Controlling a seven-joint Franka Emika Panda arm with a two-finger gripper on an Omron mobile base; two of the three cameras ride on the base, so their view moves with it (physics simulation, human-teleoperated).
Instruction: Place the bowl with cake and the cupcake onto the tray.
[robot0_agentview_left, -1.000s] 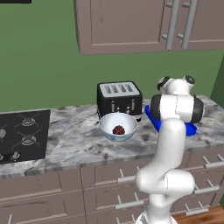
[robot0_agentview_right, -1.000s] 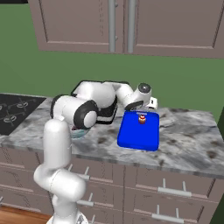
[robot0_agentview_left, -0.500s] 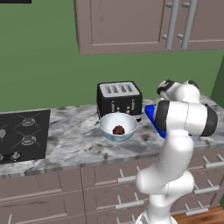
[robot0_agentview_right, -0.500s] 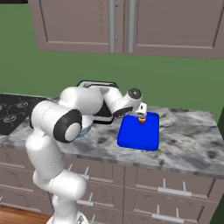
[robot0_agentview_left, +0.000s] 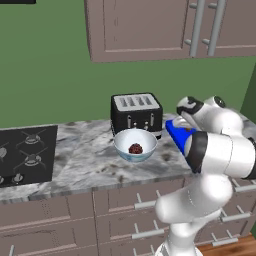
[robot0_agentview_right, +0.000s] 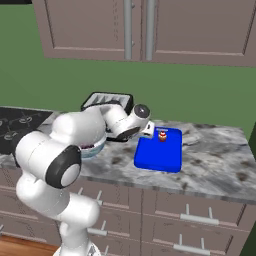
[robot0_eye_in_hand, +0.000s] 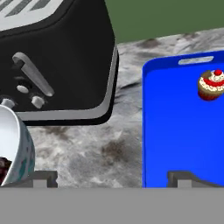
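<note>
The cupcake (robot0_agentview_right: 162, 135) now sits alone on the blue tray (robot0_agentview_right: 157, 159), up near its far end at about 12 o'clock, and the pincer (robot0_agentview_right: 149, 129) has let go and pulled back to the cupcake's 9 o'clock, its jaws spread wide with nothing between them. That settles half the job: the bowl with cake (robot0_agentview_left: 135, 145) still stands on the surface (robot0_agentview_left: 85, 160) in front of the toaster (robot0_agentview_left: 136, 113), at the tray's 9 o'clock, and looks to be the next pickup

Two base views, one hand view
Base cameras look down from behind; the hand camera sits close, sharing toaster (robot0_eye_in_hand: 57, 61), tray (robot0_eye_in_hand: 175, 144) and bowl (robot0_eye_in_hand: 19, 148).
</note>
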